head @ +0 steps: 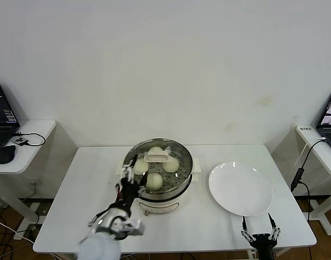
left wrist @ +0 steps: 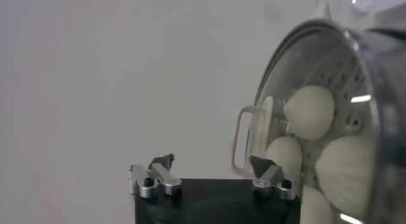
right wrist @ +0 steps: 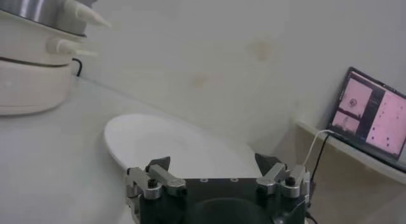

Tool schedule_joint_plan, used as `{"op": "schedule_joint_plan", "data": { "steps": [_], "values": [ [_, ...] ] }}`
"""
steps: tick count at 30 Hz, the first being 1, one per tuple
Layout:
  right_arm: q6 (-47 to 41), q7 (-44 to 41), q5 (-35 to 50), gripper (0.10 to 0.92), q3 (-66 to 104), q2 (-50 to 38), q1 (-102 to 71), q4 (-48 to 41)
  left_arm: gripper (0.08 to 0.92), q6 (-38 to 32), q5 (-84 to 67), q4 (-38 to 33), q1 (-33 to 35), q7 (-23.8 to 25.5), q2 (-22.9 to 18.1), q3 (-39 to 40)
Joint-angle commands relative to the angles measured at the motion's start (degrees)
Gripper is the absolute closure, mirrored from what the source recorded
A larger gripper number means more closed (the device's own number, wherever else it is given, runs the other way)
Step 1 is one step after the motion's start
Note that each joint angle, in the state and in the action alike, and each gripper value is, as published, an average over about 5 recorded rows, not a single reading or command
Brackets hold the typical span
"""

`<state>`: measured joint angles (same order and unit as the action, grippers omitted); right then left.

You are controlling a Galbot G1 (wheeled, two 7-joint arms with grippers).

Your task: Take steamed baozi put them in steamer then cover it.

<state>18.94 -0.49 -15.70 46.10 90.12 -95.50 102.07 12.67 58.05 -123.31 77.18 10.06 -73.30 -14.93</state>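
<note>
The left gripper (head: pixel 131 174) stands with its fingers spread wide and holds nothing; it hangs just beside the steamer (head: pixel 158 197), on the side toward the table's left edge, close to the rim of the cover (head: pixel 157 156). The cover sits on the steamer already, its cream handle toward the table's back edge. Through the glass the steamed baozi (head: pixel 154 181) are visible on the perforated tray (four of them, I believe, though the handle hides part of one).

The right gripper (head: pixel 259 234) waits with its jaws apart too, empty, at the table's front edge, just beside the white plate (head: pixel 240 189), which is bare.

The risk I see is in the retreat: the open fingers are so near the rim that a careless lift could catch it and push the cover askew.
</note>
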Motion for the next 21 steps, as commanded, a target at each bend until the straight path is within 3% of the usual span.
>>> {"op": "schedule_joint_plan", "data": {
  "steps": [1,6,14,21],
  "values": [
    [0.8,-0.2,1.7,0.203,-1.1,-0.8,-1.0,0.0,0.178,-17.2,-60.0,-3.5,19.7,-14.2,2.5,-17.5],
    [1.1,-1.2,4.6,0.203,-2.6,-2.4,-2.7,0.7,0.177,-19.0,-73.2,0.3,22.8,-17.4,1.5,-18.2],
    [-0.9,-3.4,7.3,0.203,-5.0,-4.1,-6.8,3.9,0.177,-22.4,-75.0,6.1,24.9,-15.7,0.1,-19.3],
    [-2.2,-4.7,9.4,0.203,-7.5,-4.0,-8.3,6.7,0.177,-22.1,-77.3,6.4,27.3,-16.2,-0.1,-20.9]
  ]
}}
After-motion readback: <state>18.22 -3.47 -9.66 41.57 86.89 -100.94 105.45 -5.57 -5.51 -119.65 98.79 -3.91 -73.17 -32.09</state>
